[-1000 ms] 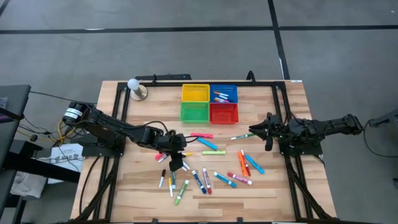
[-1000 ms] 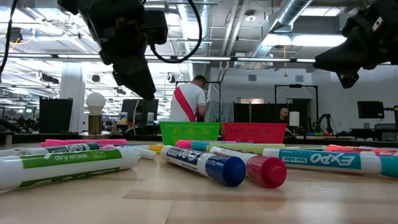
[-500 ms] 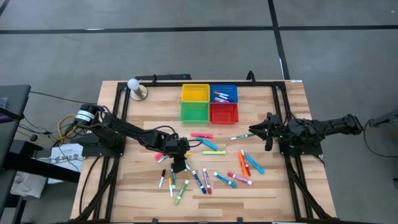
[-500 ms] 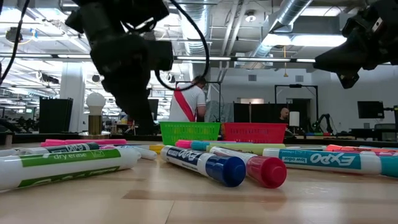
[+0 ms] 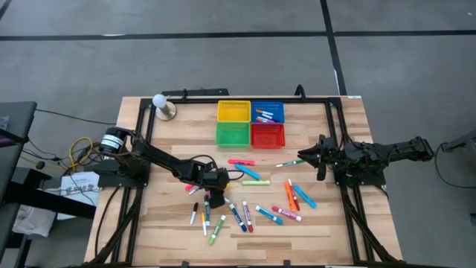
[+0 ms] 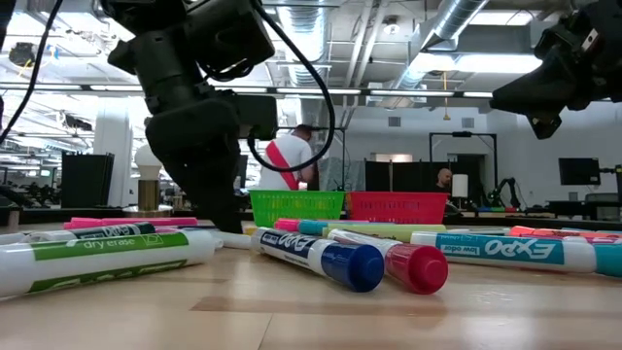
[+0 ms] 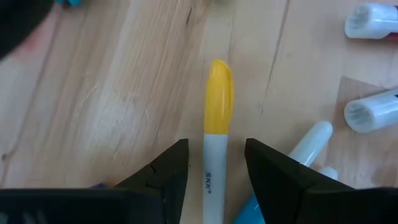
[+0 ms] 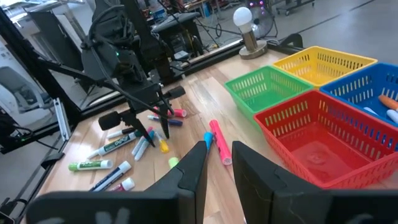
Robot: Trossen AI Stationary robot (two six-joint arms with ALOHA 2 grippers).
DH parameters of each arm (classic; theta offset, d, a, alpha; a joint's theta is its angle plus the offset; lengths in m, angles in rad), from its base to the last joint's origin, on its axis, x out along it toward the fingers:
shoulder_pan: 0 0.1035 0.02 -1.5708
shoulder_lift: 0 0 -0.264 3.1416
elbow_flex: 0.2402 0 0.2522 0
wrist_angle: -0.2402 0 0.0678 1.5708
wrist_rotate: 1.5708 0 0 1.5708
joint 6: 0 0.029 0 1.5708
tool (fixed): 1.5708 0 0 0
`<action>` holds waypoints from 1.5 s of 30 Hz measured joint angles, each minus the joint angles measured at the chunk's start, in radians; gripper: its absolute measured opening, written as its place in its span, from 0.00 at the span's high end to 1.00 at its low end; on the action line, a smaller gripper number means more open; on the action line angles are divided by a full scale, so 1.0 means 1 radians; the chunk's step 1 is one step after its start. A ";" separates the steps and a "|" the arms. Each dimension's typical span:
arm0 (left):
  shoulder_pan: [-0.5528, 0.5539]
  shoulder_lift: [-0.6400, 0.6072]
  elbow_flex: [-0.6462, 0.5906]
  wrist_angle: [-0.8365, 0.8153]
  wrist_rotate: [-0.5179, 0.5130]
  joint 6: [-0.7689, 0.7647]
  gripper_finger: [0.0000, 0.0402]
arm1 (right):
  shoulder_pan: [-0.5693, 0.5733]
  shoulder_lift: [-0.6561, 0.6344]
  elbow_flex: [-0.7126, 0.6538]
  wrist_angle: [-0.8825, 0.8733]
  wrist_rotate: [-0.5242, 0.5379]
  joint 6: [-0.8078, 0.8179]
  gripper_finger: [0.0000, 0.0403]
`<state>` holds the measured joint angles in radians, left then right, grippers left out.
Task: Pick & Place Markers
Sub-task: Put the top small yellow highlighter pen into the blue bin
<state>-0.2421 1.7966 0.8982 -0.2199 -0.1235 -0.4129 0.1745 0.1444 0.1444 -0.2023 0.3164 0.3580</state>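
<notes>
1. Target: the white-barrelled marker with the yellow cap (image 7: 217, 118) lies flat on the light wooden slatted table (image 5: 171, 223), in the scatter of loose markers (image 5: 245, 205) on the near side of the four-basket cluster, whose green mesh basket (image 5: 233, 134) stands closest.
2. Tool state: the left gripper (image 7: 214, 165) is down at table level with its jaws parted, one finger on each side of the white barrel. No contact is visible yet.
3. Judged step: closing on the marker. Keep the barrel centred between the fingers (image 7: 165, 171) before closing, so it does not roll or pivot.
4. Watch the neighbours: a white-and-blue marker (image 7: 298, 155) lies just beside one finger. Closing off-centre risks pinching it too.
5. Lift straight up after the grip is firm; a thin round barrel may slip.
6. The yellow mesh basket (image 5: 233, 111), beyond the green basket, looks the likely destination by colour.
7. The right gripper (image 5: 309, 155) waits above the table, to the right of the basket cluster, jaws narrow and holding nothing.
</notes>
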 joint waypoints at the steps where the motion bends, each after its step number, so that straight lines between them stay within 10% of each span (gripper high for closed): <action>1: 0.000 0.000 0.000 0.001 -0.006 0.000 0.60 | 0.000 0.000 0.000 0.000 0.000 0.000 0.84; 28: 0.000 0.004 -0.003 0.031 -0.030 -0.004 0.87 | 0.000 0.000 0.000 0.000 0.000 0.000 0.84; 45: 0.001 0.005 -0.005 0.057 -0.035 -0.010 0.87 | 0.000 0.000 0.000 0.000 0.000 0.000 0.84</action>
<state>-0.2413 1.8019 0.8936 -0.1628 -0.1581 -0.4229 0.1745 0.1446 0.1444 -0.2018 0.3161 0.3584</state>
